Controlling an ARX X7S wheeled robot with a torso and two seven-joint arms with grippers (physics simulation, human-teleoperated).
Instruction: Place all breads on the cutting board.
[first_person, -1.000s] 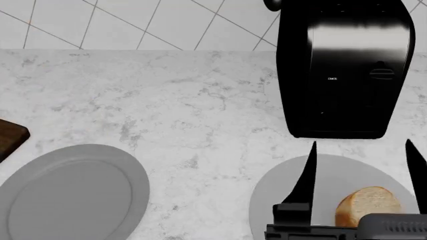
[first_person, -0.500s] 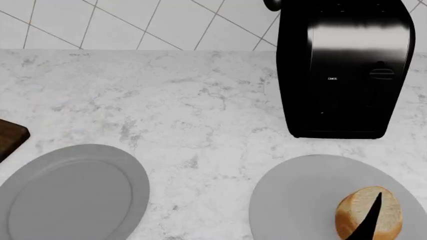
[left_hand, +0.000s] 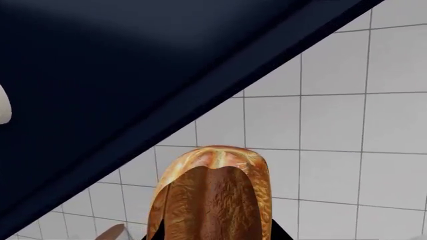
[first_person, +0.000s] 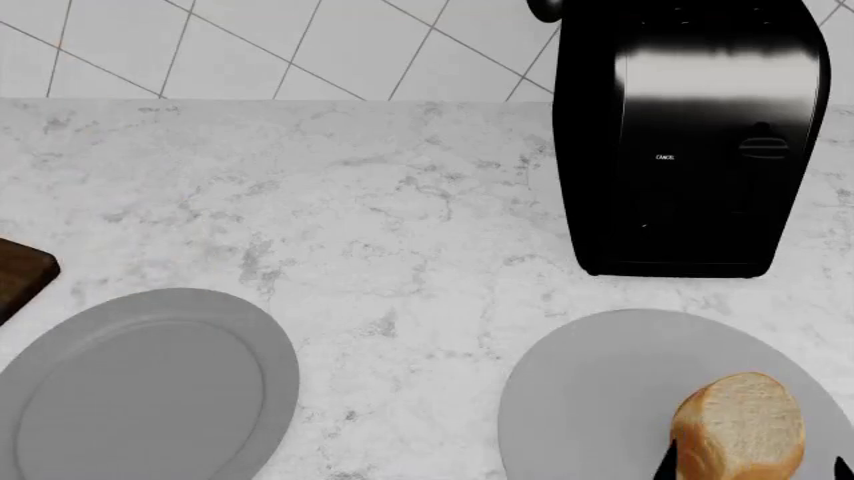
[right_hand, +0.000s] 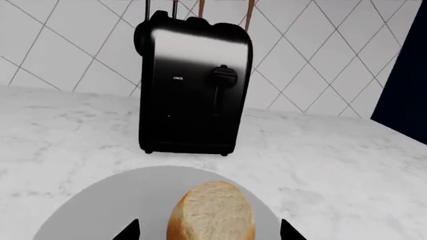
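Note:
The golden-brown scored crusty roll (left_hand: 213, 195) fills the left wrist view, clamped between the dark jaws of my left gripper (left_hand: 213, 236) and held up in front of a tiled wall. The tan loaf chunk (first_person: 738, 425) stands on the right grey plate (first_person: 587, 390), also in the right wrist view (right_hand: 212, 212). My right gripper (right_hand: 210, 235) is open, with a fingertip (first_person: 663, 465) on each side of the loaf and not touching it. Only a corner of the dark brown cutting board (first_person: 20, 275) shows at the left edge. The left gripper is outside the head view.
A black toaster (first_person: 687, 140) stands at the back right against the tiled wall, close behind the right plate. A second grey plate (first_person: 147, 385) lies at the front left next to the board. A dark blue cabinet (left_hand: 100, 75) is near the left gripper.
My right gripper has drawn back toward the near edge; its fingers reached past the loaf and now only the tips show. The loaf has stayed on the plate.

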